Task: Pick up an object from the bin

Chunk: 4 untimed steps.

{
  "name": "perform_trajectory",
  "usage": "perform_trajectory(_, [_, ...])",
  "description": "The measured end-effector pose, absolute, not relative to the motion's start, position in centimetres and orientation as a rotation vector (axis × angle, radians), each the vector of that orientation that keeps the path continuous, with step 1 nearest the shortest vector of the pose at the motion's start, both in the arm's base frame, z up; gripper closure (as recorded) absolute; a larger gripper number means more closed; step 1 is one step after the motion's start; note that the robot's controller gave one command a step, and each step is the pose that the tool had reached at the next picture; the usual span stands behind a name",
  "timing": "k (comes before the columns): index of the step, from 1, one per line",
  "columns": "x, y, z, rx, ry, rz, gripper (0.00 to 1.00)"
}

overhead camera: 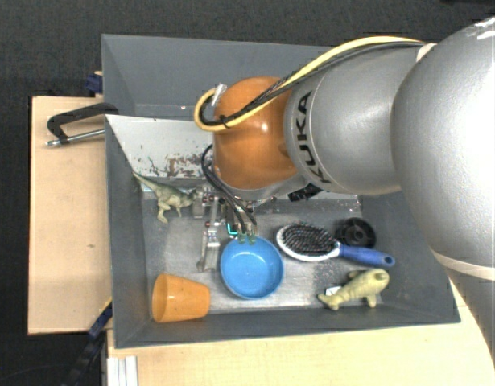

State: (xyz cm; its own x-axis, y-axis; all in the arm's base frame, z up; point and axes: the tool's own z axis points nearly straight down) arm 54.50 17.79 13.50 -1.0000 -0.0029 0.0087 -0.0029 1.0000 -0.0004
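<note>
Where the arm ends beneath its orange wrist cover [247,139], the gripper [227,225] stands low over the floor of the grey metal bin [125,244], slightly toward 9 o'clock from the bin's centre. Its state cannot be determined: the metal parts below the cover overlap one another, so whether it is open or closed cannot be told. No object can be made out in its grasp.

Nearest object: a blue bowl [251,268], round, upright, mouth facing up. It lies at 5 o'clock from the gripper. The gripper's lower end meets the bowl's rim at the bowl's 11 o'clock edge; whether the two touch cannot be told.

Next nearest: a green toy dinosaur [171,199] at 10 o'clock from the gripper, close to the bin's far wall and apart from the gripper.

At 7 o'clock from the gripper, an orange cup [180,297] lies on its side near the bin's front corner, just beside the bowl but not touching it.

At 3 o'clock from the gripper, a hairbrush [310,242] with a white oval head, black bristles and a blue handle lies just beside the bowl's 2 o'clock edge, handle pointing to 3 o'clock. A black round part [356,232] sits at 12 o'clock from that handle. A pale yellow toy animal [356,289] lies at 6 o'clock from the handle, near the front wall.

The silver arm [368,127] enters from 3 o'clock, with a yellow cable [344,51] running along it to the cover.
</note>
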Motion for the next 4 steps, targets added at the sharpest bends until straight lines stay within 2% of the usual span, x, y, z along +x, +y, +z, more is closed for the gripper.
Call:
perform_trajectory(1, [54.1,9.1,15.3,0.182,-3.136,0.004,0.00])
perform_trajectory(2, [53.2,8.8,6.9,0.587,-3.081,-0.001,0.00])
perform_trajectory(3, [53.4,8.8,7.1,0.588,-3.086,-0.002,1.00])
perform_trajectory(4, [55.3,7.0,24.5,0.682,-3.084,0.001,1.00])
